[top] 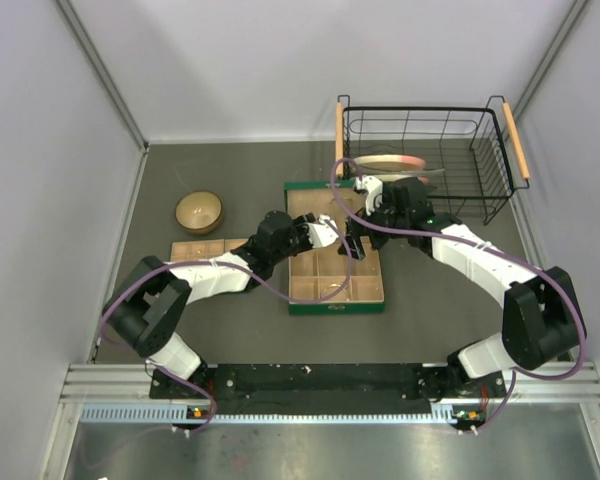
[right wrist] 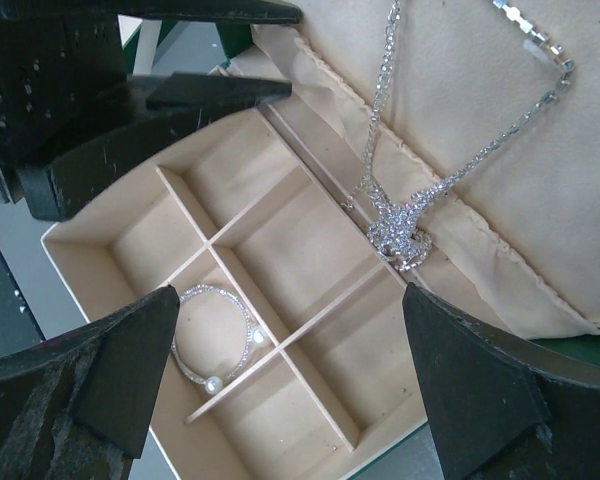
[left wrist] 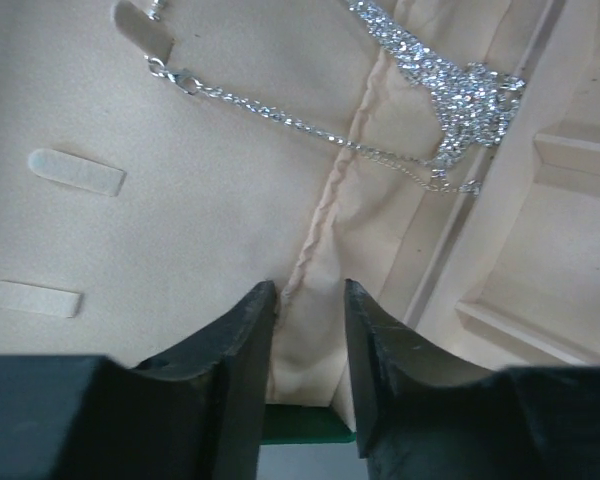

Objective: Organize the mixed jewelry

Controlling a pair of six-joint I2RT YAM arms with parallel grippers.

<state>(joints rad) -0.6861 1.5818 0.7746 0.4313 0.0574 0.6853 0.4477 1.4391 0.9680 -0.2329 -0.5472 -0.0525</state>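
Worktop (top: 230, 170): dark grey, matte, boxed in by plain white walls (top: 40, 150).
Box (top: 335, 308): green, beige lining, open at the middle.
Necklace (left wrist: 450, 90): silver chain on the padded lid, bunched by the seam.
Bracelet (right wrist: 212, 383): thin hoop with pearls, flat in one compartment.
Left fingers (left wrist: 250, 340): narrow gap, holding nothing, over the padding.
Right fingers (right wrist: 130, 370): spread wide, holding nothing, above the compartments.
Bowl (top: 199, 211): wooden, left of the box.
Basket (top: 420, 108): black wire, far right.

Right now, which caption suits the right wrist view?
Open right gripper over box: necklace bunched on the padded lid, bracelet in a compartment.
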